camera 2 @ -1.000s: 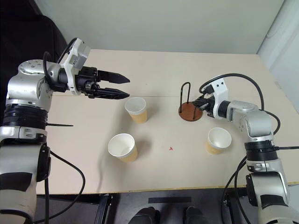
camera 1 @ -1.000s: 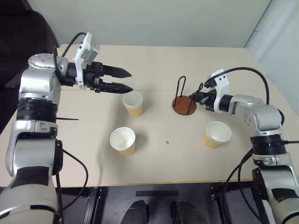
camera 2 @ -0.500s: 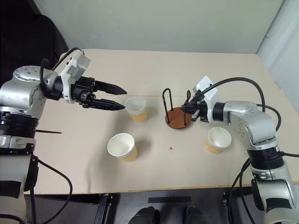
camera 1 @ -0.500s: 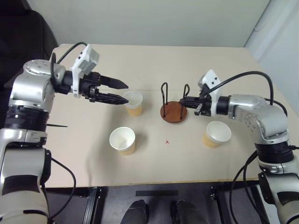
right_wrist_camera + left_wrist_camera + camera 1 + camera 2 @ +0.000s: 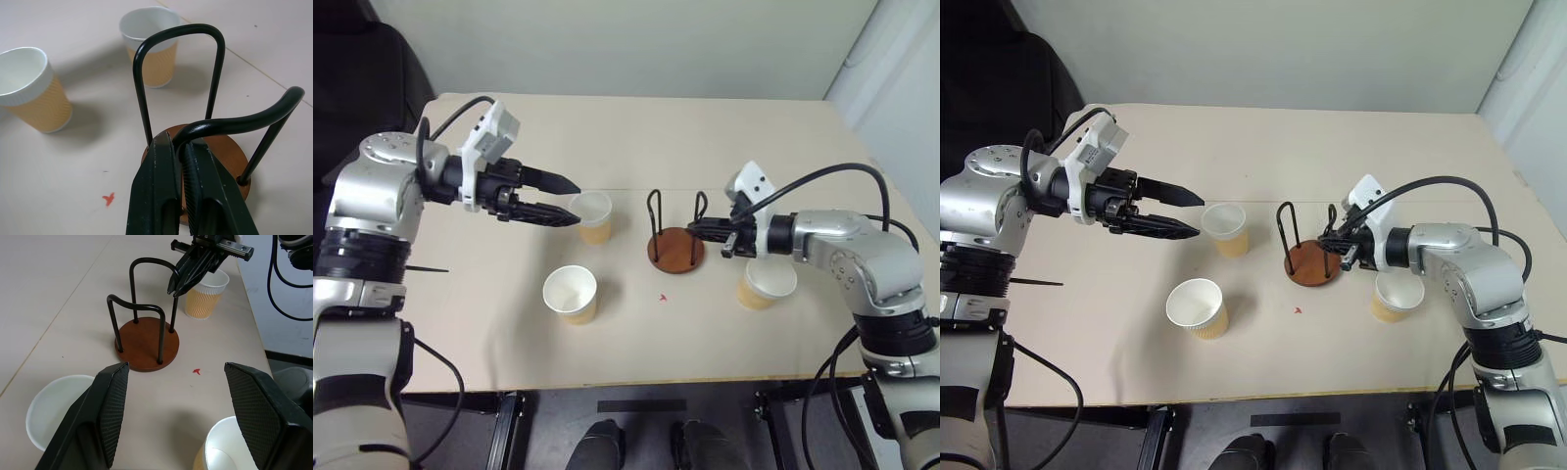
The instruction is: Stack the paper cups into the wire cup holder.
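Observation:
The wire cup holder (image 5: 675, 251), a reddish-brown disc with two black wire loops, stands mid-table. My right gripper (image 5: 702, 228) is shut on its right-hand loop, and the right wrist view shows the fingers (image 5: 161, 171) pinching that wire (image 5: 230, 122). Three paper cups stand upright and apart. One cup (image 5: 593, 216) is left of the holder, one (image 5: 571, 294) sits nearer the front edge, and one (image 5: 765, 282) lies partly behind my right wrist. My left gripper (image 5: 577, 204) hovers open just left of the first cup, holding nothing.
The beige table (image 5: 636, 137) has bare surface behind the holder. A small red mark (image 5: 663, 298) lies in front of the holder. A dark chair (image 5: 362, 69) stands beyond the table's far left corner.
My right gripper has dragged the holder left and toward me, from the right side to mid-table. The left gripper sank slightly and stays open.

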